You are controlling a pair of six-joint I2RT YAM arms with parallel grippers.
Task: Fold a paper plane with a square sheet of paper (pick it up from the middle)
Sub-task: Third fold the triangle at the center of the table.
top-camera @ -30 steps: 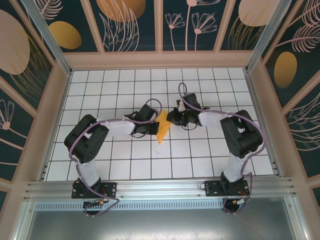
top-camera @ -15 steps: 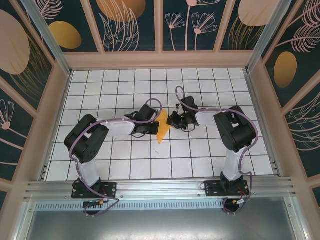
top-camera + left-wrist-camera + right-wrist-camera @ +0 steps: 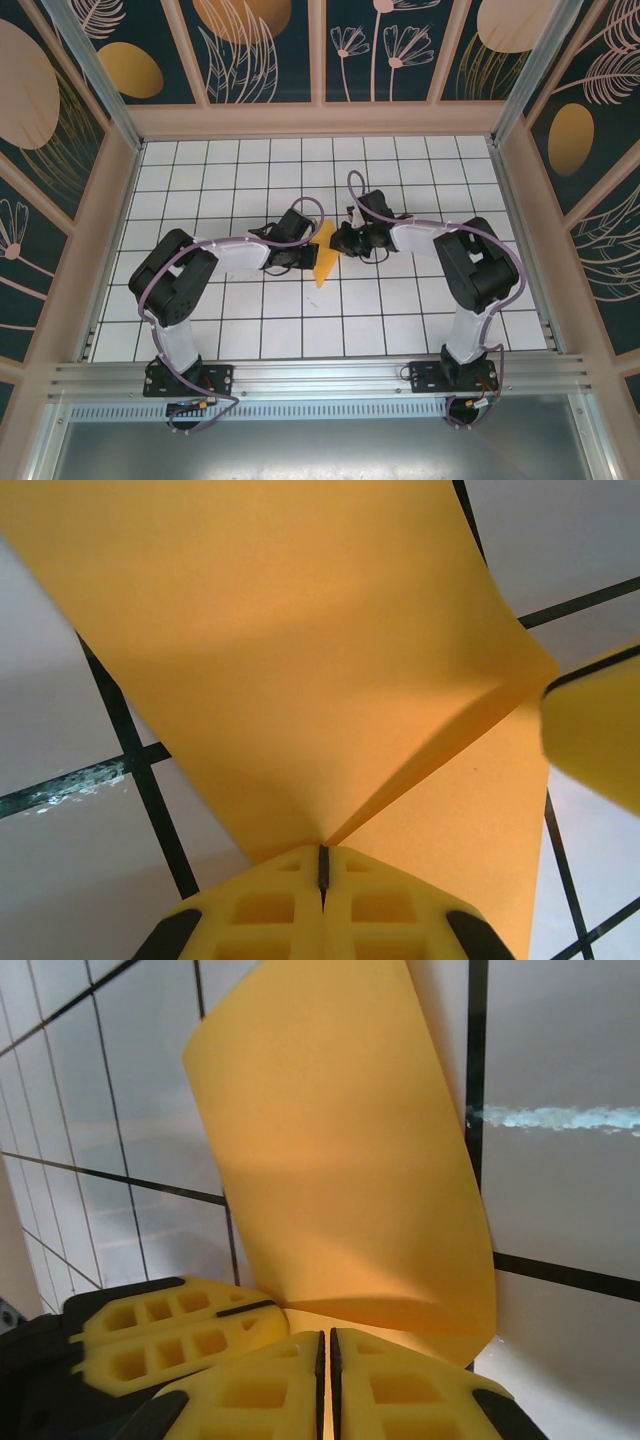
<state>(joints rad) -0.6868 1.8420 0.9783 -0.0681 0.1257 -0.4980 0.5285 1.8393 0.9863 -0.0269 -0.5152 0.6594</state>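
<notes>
Holding on the left: we see the left gripper [image 3: 322, 855], yellow-fingered, with its jaws pressed together on the thin orange-yellow sheet of paper [image 3: 300, 660], which fans out from the seam between them.
Holding on the right: the right gripper [image 3: 326, 1345] is slightly open and empty, with an edge of the sheet of paper just beyond its two yellow fingers.
Where the paper is: near the middle of the white table with black grid lines [image 3: 250, 320], between the two grippers, which meet there from opposite sides.
Long axis: from above we read the sheet of paper [image 3: 323, 258] as a narrow, partly folded wedge, its length running from far to near with a slight slant.
Which way it points: the slim tip aims at the near edge, toward the arm bases; the broader end sits between the grippers.
Shape up close: in the left wrist view a crease runs out from the pinched spot and the paper bows outward; in the right wrist view it curls over in a smooth flap.
Contact with the table: we cannot tell whether the tip touches the surface.
Neighbours: the left gripper's fingers [image 3: 170, 1335] sit just beside the right gripper's.
Surroundings: dark teal wall panels [image 3: 265, 50] painted with flowers and orange ovals.
</notes>
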